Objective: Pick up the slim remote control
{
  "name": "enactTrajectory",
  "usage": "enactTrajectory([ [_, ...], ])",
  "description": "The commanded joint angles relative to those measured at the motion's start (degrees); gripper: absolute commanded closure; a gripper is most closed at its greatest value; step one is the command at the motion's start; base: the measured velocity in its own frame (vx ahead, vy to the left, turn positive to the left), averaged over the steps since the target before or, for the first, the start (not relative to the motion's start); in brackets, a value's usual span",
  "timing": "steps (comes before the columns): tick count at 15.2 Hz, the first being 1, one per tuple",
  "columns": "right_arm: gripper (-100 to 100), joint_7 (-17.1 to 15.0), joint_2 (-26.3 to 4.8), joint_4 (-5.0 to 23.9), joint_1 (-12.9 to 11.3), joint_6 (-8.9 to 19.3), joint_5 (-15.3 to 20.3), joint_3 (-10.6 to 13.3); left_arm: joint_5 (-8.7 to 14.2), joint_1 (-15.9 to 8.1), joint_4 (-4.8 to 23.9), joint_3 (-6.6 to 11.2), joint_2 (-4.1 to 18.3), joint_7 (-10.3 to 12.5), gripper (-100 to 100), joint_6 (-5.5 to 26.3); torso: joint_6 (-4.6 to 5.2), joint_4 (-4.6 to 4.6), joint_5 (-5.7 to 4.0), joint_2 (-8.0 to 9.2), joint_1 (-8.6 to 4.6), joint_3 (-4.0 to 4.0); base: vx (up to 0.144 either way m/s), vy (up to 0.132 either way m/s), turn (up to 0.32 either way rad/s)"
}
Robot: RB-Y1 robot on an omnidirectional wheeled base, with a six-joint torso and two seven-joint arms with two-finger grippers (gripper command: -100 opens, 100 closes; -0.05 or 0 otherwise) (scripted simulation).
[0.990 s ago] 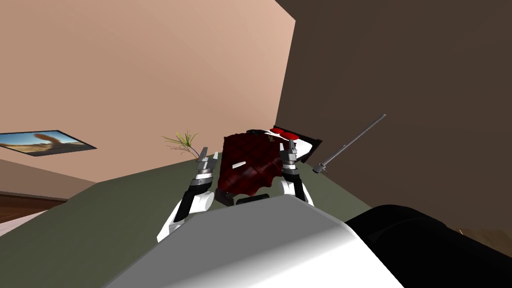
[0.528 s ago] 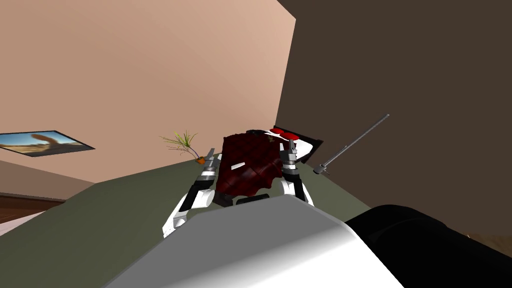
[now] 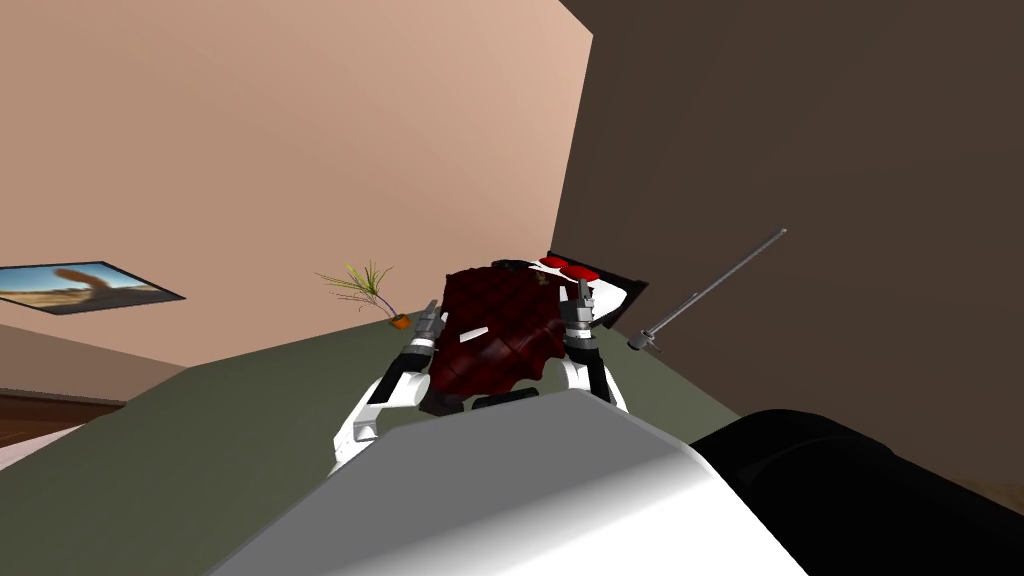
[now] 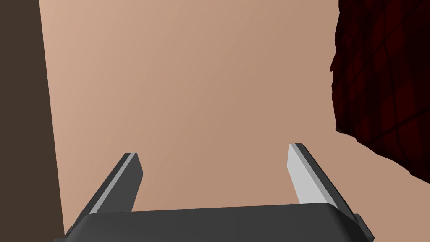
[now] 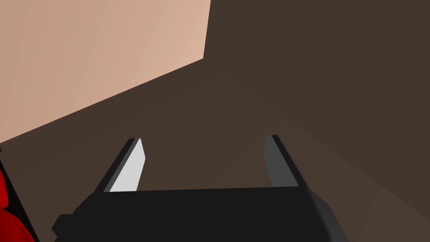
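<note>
On top of the dark red quilted cover (image 3: 508, 305), toward its left edge, lies the slim remote control (image 3: 475, 331): a thin pale bar, flat, set at a slant, nothing touching it. Right beside that edge is the left gripper (image 3: 432, 316), near the remote but not over it. Its two fingers (image 4: 300, 168) stand wide apart with nothing between them. Seen from the hand's own camera, the cover's uneven border sits off to one side and the blades aim past it at the peach wall (image 4: 201, 75). So the arm is stretched forward, the hand raised and not tipped down toward the bar.

This looks like the approach. To do it well, the hand should slide in over the cover, tilt down, and turn so the blades straddle the bar across its narrow width, one on each long side. A thing that thin on soft quilting looks easy to press in or skate away, so come down level and close gently, low on its sides.

Over at the cover's right edge, the right gripper (image 3: 577, 293) is held upright, fingers likewise spread and empty. Past the cover's far edge sit two red cushions (image 3: 565, 266).
</note>
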Motion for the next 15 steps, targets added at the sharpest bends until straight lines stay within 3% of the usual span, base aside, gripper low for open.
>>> enactTrajectory([
  [1,0,0.0,0.0,0.0,0.0,0.0,0.0,0.0,0.1,-0.3,0.2,0.03,0.1,0.1,-100,1.6,0.0,0.0,0.0,0.0,0.0,0.0,0.017,-0.014,0.001],
  [2,0,0.0,0.0,0.0,0.0,0.0,0.0,0.0,0.7,-1.7,2.2,-0.03,0.9,0.5,-100,3.6,0.0,0.01,0.01,0.05,0.03,0.03,0.029,-0.023,0.006],
  [4,0,0.0,0.0,0.0,0.0,0.0,0.0,0.0,0.7,-1.7,2.2,-0.03,0.9,0.5,-100,5.1,0.0,0.01,0.0,0.02,0.01,0.01,0.035,-0.029,0.005],
  [5,0,0.0,0.0,0.0,0.0,0.0,0.0,0.0,1.3,-3.2,4.2,-0.1,1.7,0.9,-100,6.9,0.0,0.01,0.0,0.03,0.01,0.02,0.042,-0.036,0.008],
  [7,0,0.0,0.0,0.0,0.0,0.0,0.0,0.0,1.3,-3.2,4.2,-0.1,1.7,0.9,-100,8.7,0.0,-0.01,0.0,-0.03,-0.03,-0.02,0.048,-0.033,0.005],
  [8,0,0.0,0.0,0.0,0.0,0.0,0.0,0.0,2.0,-4.7,6.3,-0.16,2.3,1.4,-100,10.2,0.0,0.0,0.0,-0.02,-0.01,-0.01,0.046,-0.031,0.009],
  [10,0,0.0,0.0,0.0,0.0,0.0,0.0,0.0,2.0,-4.7,6.3,-0.16,2.3,1.4,-100,12.4,0.01,-0.01,0.0,-0.05,-0.03,-0.02,0.043,-0.033,0.003],
  [11,0,0.0,0.0,0.0,0.0,0.0,0.0,0.0,2.6,-6.2,8.5,-0.24,2.9,1.8,-100,14.5,0.0,-0.01,0.0,-0.02,-0.02,-0.01,0.048,-0.033,0.006],
  [13,0,0.0,0.0,0.0,0.0,0.0,0.0,0.0,2.6,-6.2,8.5,-0.24,2.9,1.8,-100,16.2,0.0,-0.01,0.0,-0.05,-0.03,-0.03,0.046,-0.032,0.006],
  [14,0,0.0,0.0,0.0,0.0,0.0,0.0,0.0,3.3,-7.8,10.6,-0.31,3.5,2.3,-100,18.0,0.0,-0.01,0.0,-0.02,-0.01,-0.02,0.05,-0.036,0.006],
  [15,0,0.0,0.0,0.0,0.0,0.0,0.0,0.0,3.3,-7.8,10.6,-0.31,3.5,2.3,-100,18.8,0.0,-0.01,0.0,-0.04,-0.02,-0.02,0.055,-0.04,0.012],
])
